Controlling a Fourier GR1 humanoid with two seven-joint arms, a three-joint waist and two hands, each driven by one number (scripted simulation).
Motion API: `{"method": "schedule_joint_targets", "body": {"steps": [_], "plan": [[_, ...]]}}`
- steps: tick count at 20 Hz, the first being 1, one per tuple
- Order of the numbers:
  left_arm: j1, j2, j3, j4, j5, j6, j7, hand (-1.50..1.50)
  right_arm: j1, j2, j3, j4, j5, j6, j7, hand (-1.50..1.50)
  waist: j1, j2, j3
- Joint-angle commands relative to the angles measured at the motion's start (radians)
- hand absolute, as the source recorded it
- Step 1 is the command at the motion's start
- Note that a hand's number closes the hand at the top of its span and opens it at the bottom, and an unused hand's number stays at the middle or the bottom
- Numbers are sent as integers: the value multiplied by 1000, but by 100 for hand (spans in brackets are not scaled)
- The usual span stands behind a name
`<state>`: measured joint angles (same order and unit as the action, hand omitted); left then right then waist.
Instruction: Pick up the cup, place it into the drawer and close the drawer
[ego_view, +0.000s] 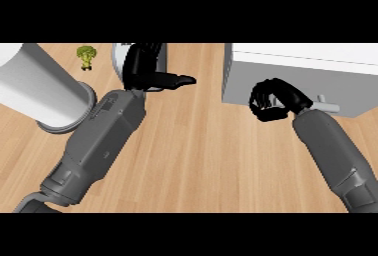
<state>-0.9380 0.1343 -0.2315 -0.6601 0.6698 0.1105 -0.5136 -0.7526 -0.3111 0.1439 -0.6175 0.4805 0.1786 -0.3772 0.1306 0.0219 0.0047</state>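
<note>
**Left hand covers the cup**

The cup (117, 59) stands at the far side, mostly hidden behind the left hand (142, 65), whose fingers lie straight over it, thumb spread right. The right hand (272, 102), curled and empty, sits against the drawer (295, 75) front.

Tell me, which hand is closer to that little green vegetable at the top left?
The left. The left hand is just right of the green vegetable; the right hand is far across, by the white cabinet.
</note>
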Motion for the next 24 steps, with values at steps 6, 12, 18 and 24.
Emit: {"method": "schedule_joint_targets", "body": {"steps": [6, 12, 18, 24], "plan": [[61, 44, -13, -59, 1, -50, 25, -150, -180, -100, -141, 126, -69, -8, 6, 150, 51, 22, 1], [99, 64, -22, -86, 1, -93, 24, -150, -175, -130, -164, 101, -104, 33, 19, 150, 76, 24, 0], [116, 71, -24, -98, 12, -127, 36, -150, -171, -166, -179, 55, -140, 103, 21, 150, 90, 31, -1], [138, 78, -16, -116, 25, -142, 37, -150, -160, -184, -195, 25, -173, 152, 52, 150, 104, 25, -3]]}}
